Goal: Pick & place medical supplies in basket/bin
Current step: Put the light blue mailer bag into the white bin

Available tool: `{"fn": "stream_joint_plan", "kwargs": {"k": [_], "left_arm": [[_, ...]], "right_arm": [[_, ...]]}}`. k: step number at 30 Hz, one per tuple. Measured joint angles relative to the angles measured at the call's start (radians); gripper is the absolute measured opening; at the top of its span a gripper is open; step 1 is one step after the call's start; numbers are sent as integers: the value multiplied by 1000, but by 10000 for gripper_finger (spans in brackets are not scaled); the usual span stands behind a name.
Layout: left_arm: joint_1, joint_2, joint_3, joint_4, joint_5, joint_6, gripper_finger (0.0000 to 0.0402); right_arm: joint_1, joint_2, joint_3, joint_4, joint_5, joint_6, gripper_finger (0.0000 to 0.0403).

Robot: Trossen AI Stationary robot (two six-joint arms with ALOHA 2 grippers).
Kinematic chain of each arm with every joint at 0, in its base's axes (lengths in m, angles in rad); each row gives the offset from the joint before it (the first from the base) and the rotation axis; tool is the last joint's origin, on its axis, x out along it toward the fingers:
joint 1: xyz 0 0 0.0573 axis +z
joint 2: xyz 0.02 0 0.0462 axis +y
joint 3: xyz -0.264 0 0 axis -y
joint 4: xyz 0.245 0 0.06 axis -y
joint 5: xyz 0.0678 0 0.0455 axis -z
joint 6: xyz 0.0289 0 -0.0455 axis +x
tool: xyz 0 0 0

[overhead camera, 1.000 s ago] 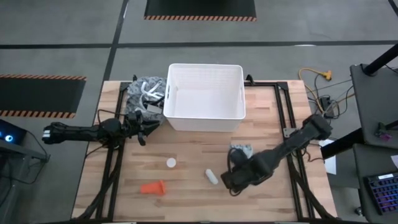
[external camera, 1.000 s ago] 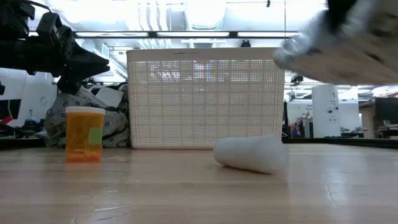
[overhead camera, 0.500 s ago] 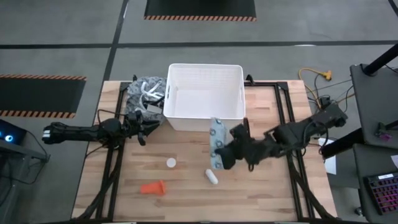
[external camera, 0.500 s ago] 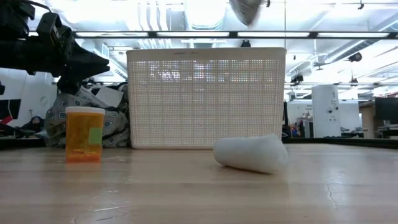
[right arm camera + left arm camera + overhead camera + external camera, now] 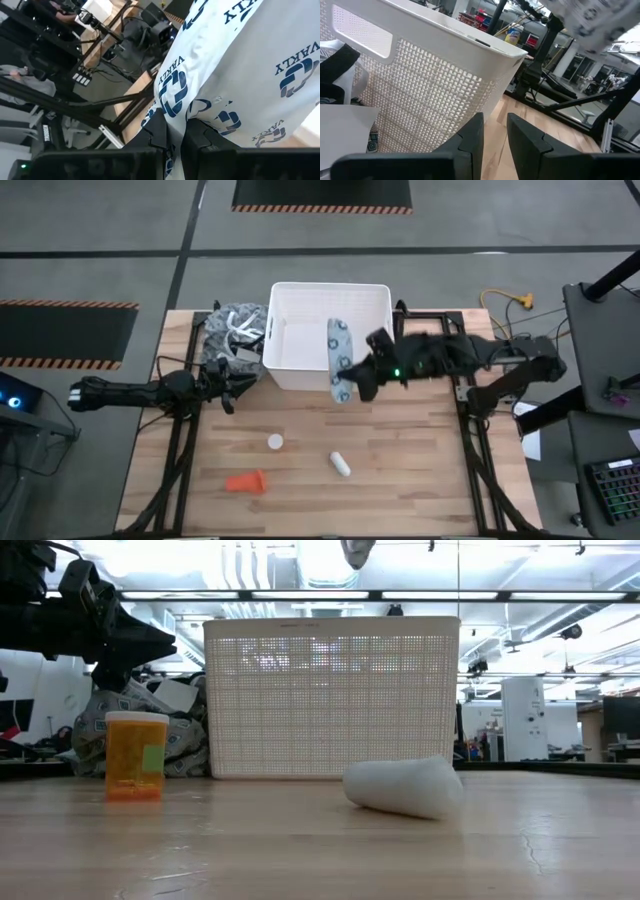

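My right gripper point(image 5: 356, 370) is shut on the pale packet with ring marks point(image 5: 337, 362) and holds it in the air over the near wall of the white ribbed bin point(image 5: 300, 345). In the low view only the packet's lower tip point(image 5: 356, 550) shows above the bin point(image 5: 330, 695). The white-capped orange vial point(image 5: 275, 442) point(image 5: 136, 755) stands on the table. The white cylinder point(image 5: 341, 464) point(image 5: 403, 786) lies on its side, and the orange piece point(image 5: 247, 481) lies near the near edge. My left gripper point(image 5: 228, 390) point(image 5: 495, 135) waits left of the bin, open by a narrow gap. My right gripper pinches the packet between its two fingers point(image 5: 165, 135) at one long edge, about midway along it point(image 5: 200, 112). The fingers come level from the table's right. The packet is lifted clear, with its length running from the far side to the near side across the bin's near wall.
A grey and white heap of cloth and cords point(image 5: 232, 332) lies against the bin's left wall, just beyond my left gripper. Black frame rails point(image 5: 462, 380) run along the table's sides. Bare wood point(image 5: 420, 460) lies right of the cylinder.
My right gripper has taken the packet from the table's near right part, lifted it clear, and carried it up and toward the far edge, a little leftward, until it hangs over the bin's near wall. In the low view the packet has risen out of the picture's top.
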Motion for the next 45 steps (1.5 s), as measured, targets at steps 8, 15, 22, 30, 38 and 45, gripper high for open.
{"fn": "stream_joint_plan", "kwargs": {"k": [8,15,22,30,38,45], "left_arm": [[0,0,0,0,0,0,68],[0,1,0,0,0,0,68],[0,1,0,0,0,0,68],[0,1,0,0,0,0,68],[0,1,0,0,0,-1,68],[0,1,0,0,0,-1,68]], "right_arm": [[-240,6,1,-12,-195,-152,12],[-440,35,1,-90,-244,-237,12],[-562,132,1,-197,-246,-334,12],[-625,294,15,-209,-271,-350,12],[-631,435,87,-324,-269,-372,13],[-631,561,235,-483,-229,-388,13]]}}
